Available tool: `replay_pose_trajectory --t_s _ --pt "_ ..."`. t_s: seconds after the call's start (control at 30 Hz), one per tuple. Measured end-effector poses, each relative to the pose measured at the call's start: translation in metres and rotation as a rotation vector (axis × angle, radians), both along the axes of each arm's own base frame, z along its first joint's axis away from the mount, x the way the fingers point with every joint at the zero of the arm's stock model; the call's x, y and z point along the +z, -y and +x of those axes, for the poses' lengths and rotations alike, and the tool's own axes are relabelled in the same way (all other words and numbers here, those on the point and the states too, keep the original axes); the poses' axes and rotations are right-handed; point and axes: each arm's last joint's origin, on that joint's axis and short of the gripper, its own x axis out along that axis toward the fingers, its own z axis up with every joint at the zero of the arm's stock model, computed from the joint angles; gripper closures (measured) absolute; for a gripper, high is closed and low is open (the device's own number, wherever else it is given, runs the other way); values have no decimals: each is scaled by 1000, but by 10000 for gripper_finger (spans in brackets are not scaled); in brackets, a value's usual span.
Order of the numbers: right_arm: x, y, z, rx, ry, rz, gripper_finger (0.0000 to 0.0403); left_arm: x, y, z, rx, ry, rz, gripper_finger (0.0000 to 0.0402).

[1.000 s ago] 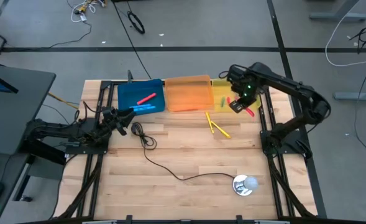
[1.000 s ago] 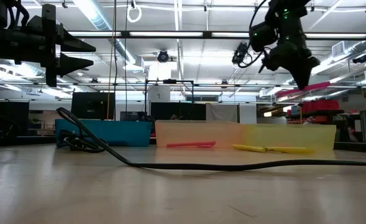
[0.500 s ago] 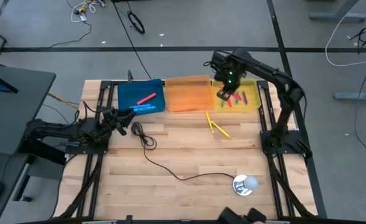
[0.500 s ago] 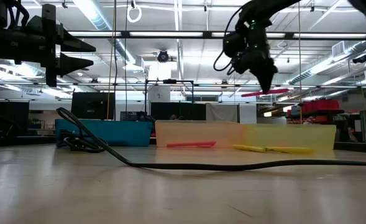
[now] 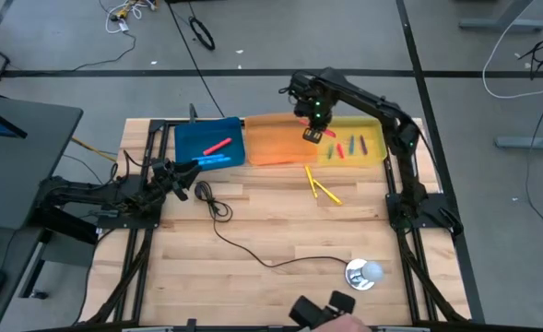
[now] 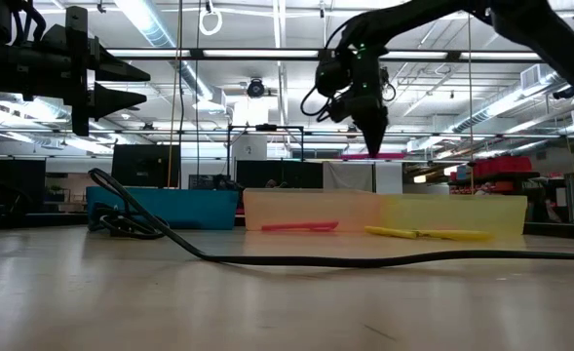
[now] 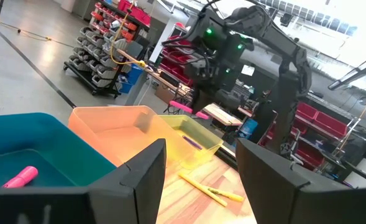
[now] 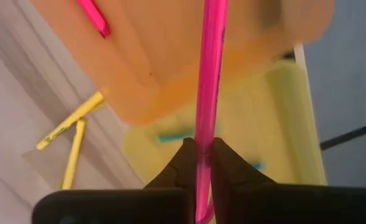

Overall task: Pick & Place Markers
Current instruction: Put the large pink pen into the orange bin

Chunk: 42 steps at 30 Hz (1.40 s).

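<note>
Three trays stand in a row at the table's far edge: blue (image 5: 197, 138), orange (image 5: 278, 140) and yellow (image 5: 368, 129). My right gripper (image 5: 312, 132) hangs above the seam between the orange and yellow trays, shut on a pink marker (image 8: 209, 74). One pink marker (image 5: 218, 146) lies in the blue tray, another (image 8: 94, 15) in the orange tray, and several (image 5: 349, 148) markers of mixed colours in the yellow tray. Two yellow markers (image 5: 322, 187) lie on the table. My left gripper (image 7: 201, 168) waits open at the table's left, with nothing between its fingers. My right gripper pinches the pink marker's shaft (image 8: 202, 140) between its two fingertips. The fingers point down from above and lie across the marker. The marker hangs about level (image 6: 384, 154), lifted clear, high above the trays.
A thin black cable (image 5: 243, 244) winds across the middle of the table from the left gripper's side. A round silver-white object (image 5: 363, 274) sits near the front right. Dark frame rails run along both sides of the table.
My right gripper has carried the pink marker toward the table's left, from over the yellow tray's right part to the seam with the orange tray. It kept its height and stayed shut. The wrist has rolled, turning the marker about.
</note>
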Motion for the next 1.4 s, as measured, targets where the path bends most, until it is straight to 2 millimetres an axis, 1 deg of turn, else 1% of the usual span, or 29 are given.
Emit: replay_pose_trajectory --t_s 0.23,0.43,0.57,0.63,0.87,1.1,1.4 --pt "-12 -1 24 125 27 -22 390 0 0 0 0 0 0 202" --pt "-11 -7 40 234 101 -84 390 0 0 0 0 1 0 202" --pt "-13 -8 46 276 128 -105 390 0 0 0 0 0 0 202" --pt "-18 -7 51 294 130 -110 390 0 0 0 -1 0 0 202" --pt "-45 -5 64 330 97 -81 390 0 0 0 0 0 0 202" --pt "-67 -8 79 419 92 -77 390 0 0 0 0 0 0 202" --pt "-92 -6 88 436 83 -61 390 0 0 0 0 0 0 202"
